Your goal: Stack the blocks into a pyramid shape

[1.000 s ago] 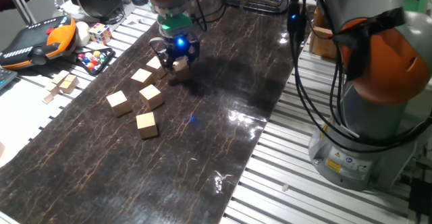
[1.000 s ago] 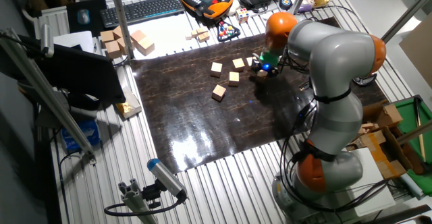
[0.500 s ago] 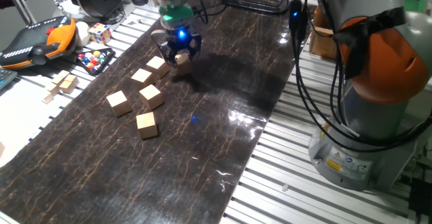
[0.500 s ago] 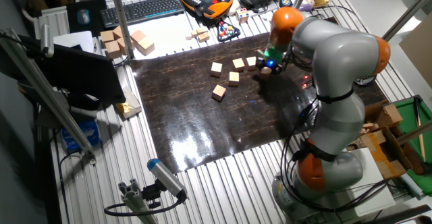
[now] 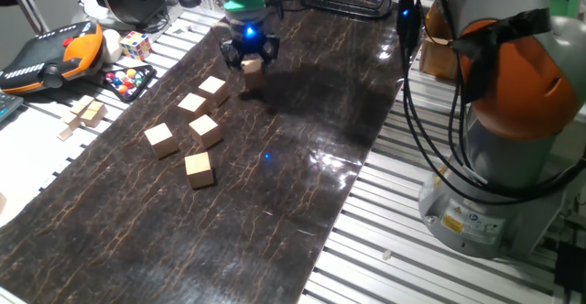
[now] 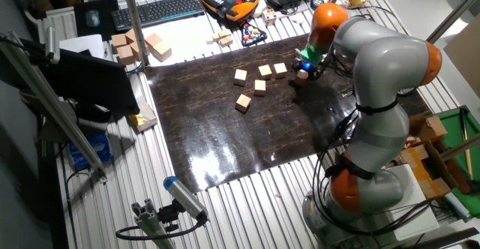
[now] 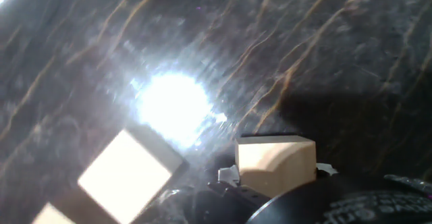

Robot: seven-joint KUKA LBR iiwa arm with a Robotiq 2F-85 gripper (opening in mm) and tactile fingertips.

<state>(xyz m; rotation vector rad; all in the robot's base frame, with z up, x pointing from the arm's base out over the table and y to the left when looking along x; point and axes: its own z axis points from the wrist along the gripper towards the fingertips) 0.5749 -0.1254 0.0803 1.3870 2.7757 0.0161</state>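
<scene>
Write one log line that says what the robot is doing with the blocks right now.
gripper: shut on block | block: lifted above dark mat | loose blocks: five, flat on mat, none stacked | pyramid: not started

One fixed view sits low and close at one end of the dark mat point(image 5: 275, 194), looking along its length toward the clutter at the far end, with the arm's base point(image 5: 494, 185) near on the right. The other fixed view hangs high and farther off, looking down on the whole table point(image 6: 247, 196) from a different side. Both take in the mat and the scattered blocks point(image 5: 199, 168). The hand view points down at the mat from very near, glare probably hiding part of it
</scene>
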